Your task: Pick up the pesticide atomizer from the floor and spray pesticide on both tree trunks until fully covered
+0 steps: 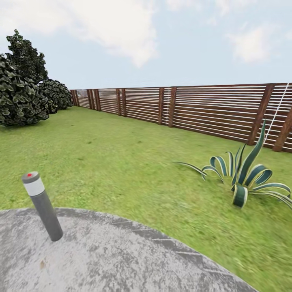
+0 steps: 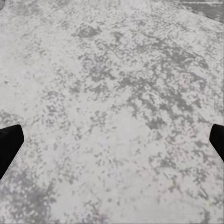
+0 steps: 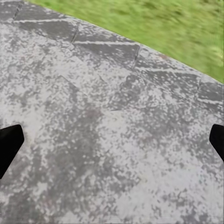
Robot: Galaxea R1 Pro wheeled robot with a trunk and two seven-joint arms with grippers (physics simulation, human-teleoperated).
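Observation:
The paved floor (image 1: 121,259) of grey mottled stone fills the bottom of the head view, and its kerb (image 1: 170,243) curves against the lawn. The pesticide atomizer and both tree trunks are out of view. A tiny brownish speck (image 1: 41,265) lies on the paving near the lamp, too small to identify. My left gripper (image 2: 112,144) hangs open over bare stone, its dark fingertips (image 2: 9,147) far apart. My right gripper (image 3: 112,144) is also open, above the paving close to the kerb (image 3: 140,51), with nothing between its fingers.
A grey bollard lamp (image 1: 44,207) with a red top stands at the patio's left edge. A striped spiky plant (image 1: 243,174) grows on the lawn (image 1: 121,162) at right. Dark bushes (image 1: 20,89) stand far left. A reddish-brown slat fence (image 1: 194,107) runs along the back.

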